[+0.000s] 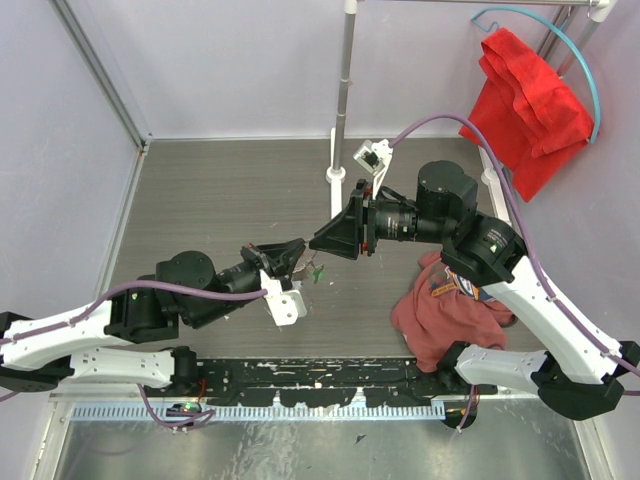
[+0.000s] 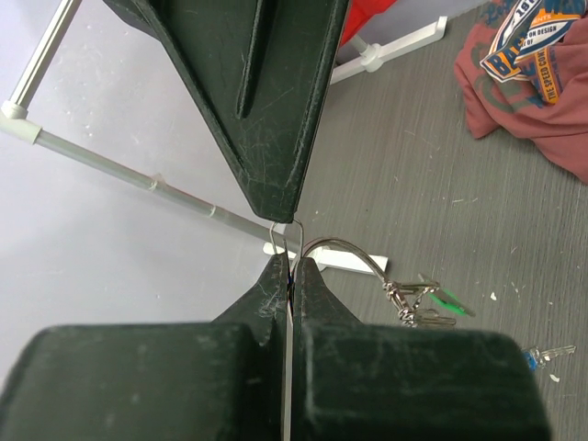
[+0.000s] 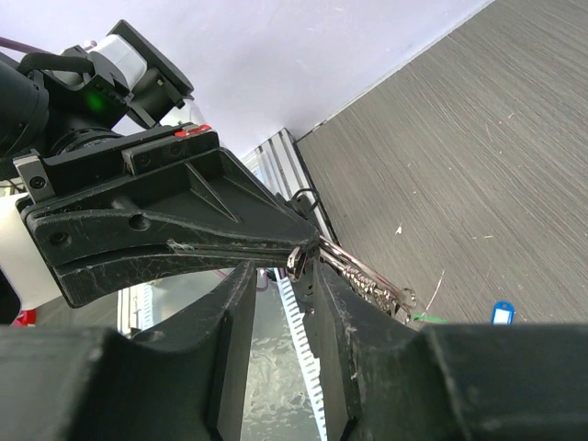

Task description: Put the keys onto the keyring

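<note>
We are seeing bright, even, diffuse light, casting only faint shadows on the table (image 1: 220, 200). The metal sheet (image 1: 300, 450) is glinting; the wrist views are blurring nearest the lens.

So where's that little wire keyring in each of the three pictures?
Top external: the keyring sits near the centre of the picture, tiny and hard to make out.
Left wrist: it is the silver arc just right of centre.
Right wrist: it is in the lower middle, slanting down to the right.
Shared landmark: the green key tag right beside it.
</note>
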